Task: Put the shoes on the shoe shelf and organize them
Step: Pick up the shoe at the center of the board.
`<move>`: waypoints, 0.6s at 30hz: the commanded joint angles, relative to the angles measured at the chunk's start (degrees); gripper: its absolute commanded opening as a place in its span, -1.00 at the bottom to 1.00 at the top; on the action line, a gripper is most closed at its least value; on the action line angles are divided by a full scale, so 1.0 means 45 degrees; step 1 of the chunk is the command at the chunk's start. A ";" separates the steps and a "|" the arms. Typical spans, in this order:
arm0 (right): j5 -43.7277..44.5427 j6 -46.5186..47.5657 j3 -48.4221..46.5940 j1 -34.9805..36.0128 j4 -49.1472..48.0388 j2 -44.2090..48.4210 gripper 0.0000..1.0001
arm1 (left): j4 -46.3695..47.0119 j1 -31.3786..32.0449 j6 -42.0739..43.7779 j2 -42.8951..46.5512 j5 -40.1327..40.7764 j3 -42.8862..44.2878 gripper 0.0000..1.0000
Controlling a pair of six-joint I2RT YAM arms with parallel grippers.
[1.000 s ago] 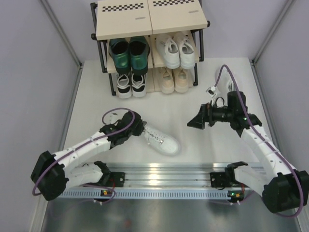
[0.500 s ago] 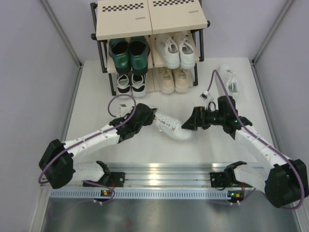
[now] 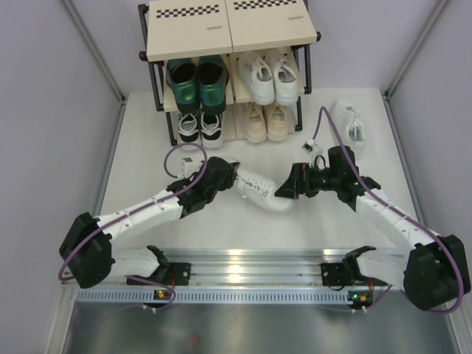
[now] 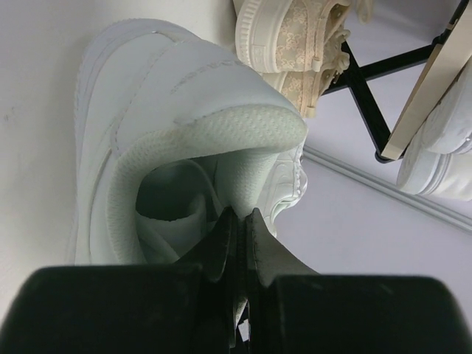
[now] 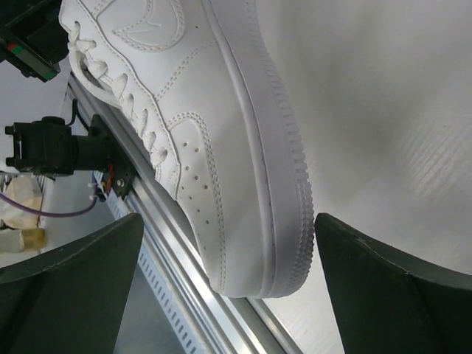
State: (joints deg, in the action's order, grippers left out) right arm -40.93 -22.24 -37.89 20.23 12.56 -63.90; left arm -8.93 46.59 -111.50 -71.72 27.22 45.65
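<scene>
Top external view: our left gripper [image 3: 227, 175], jaws clamped on the heel collar, holds a white sneaker [image 3: 262, 193] at mid-surface, near the shoe shelf [image 3: 228, 44]. The right gripper [image 3: 282, 189], jaws wide apart, flanks its toe. We judge it light, padded but firm-soled, and best taken at heel or sole. No lettering is legible.

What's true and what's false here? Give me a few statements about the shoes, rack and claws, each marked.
The left claw is clamped on the heel rim of a white sneaker. True.
The right claw is shut. False: it is open, straddling that sneaker's toe.
The green heeled shoes sit on the shelf's top board. False: they are on the middle tier.
A second white sneaker lies on the table right of the shelf. True.
</scene>
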 commanded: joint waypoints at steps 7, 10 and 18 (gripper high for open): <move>-0.0218 0.0354 -0.0233 0.0270 -0.0386 0.0138 0.99 | 0.2453 0.0038 -0.1921 0.1173 0.0376 0.0774 -1.00; -0.1037 0.0157 -0.0349 0.0270 -0.0700 -0.0155 0.91 | 0.2589 0.0057 -0.1979 0.1018 0.0298 0.0832 -1.00; -0.3346 0.0798 -0.1500 0.0329 -0.0334 -0.1542 -0.62 | 0.2785 0.0057 -0.1863 0.0880 0.0279 0.0872 -1.00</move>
State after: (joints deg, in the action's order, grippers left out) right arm -47.66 -21.78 -39.48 20.38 12.58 -70.37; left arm -6.48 46.46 -111.68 -69.14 28.38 45.89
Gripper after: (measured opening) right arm 0.391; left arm 0.052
